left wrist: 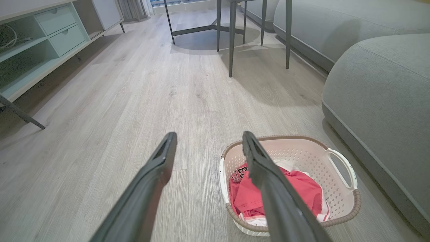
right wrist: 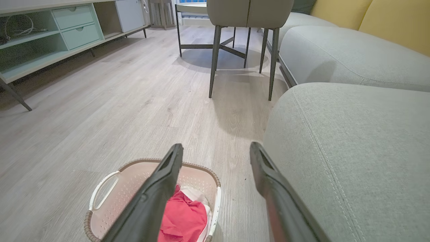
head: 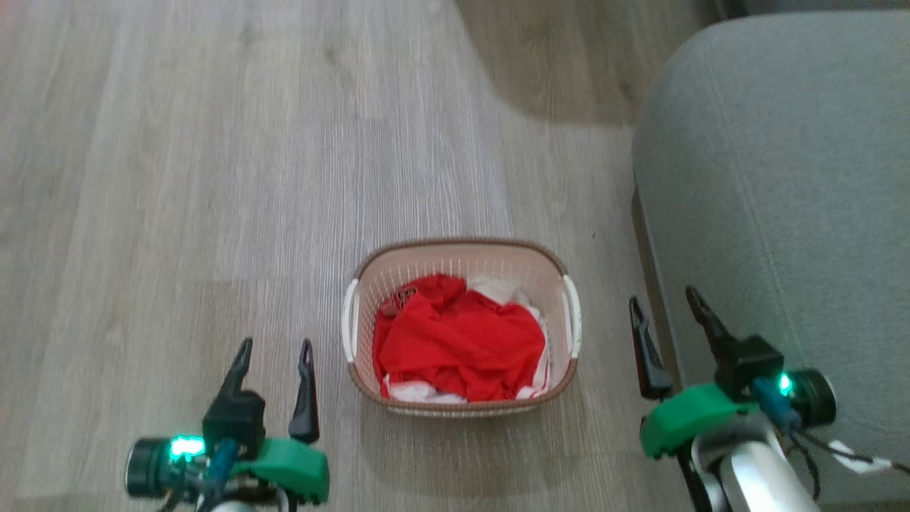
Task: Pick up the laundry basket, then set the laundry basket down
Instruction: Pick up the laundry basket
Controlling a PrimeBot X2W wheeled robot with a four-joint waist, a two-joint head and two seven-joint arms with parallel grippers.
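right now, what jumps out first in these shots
A bright red garment heaped in the laundry basket, which sits on the pale wood floor mid-frame in the head view. The left gripper and right gripper flank it, both open and apart from it, with a grey sofa close on its right.

- Floor (head: 213, 178): pale grey-brown wood-look planks running near to far, matte, soft even light.
- Right, near: grey fabric sofa seat (head: 782, 178), rounded corner, stitched seam along the top; it throws a narrow shadow at its base.
- Right, far: second grey sofa section (right wrist: 336, 53), with yellow back cushions (right wrist: 386, 23) behind it.
- Far centre: chair (right wrist: 245, 13) with a grey upholstered shell on thin dark splayed legs; broad soft shadow on the planks beneath it.
- Left, far: low cabinet (left wrist: 40, 43), pale green open shelves, two drawers, slanted dark legs; a coiled cable (right wrist: 20, 27) lies on one shelf.
- Far end: grey curtain folds (left wrist: 132, 9), daylight beside them.
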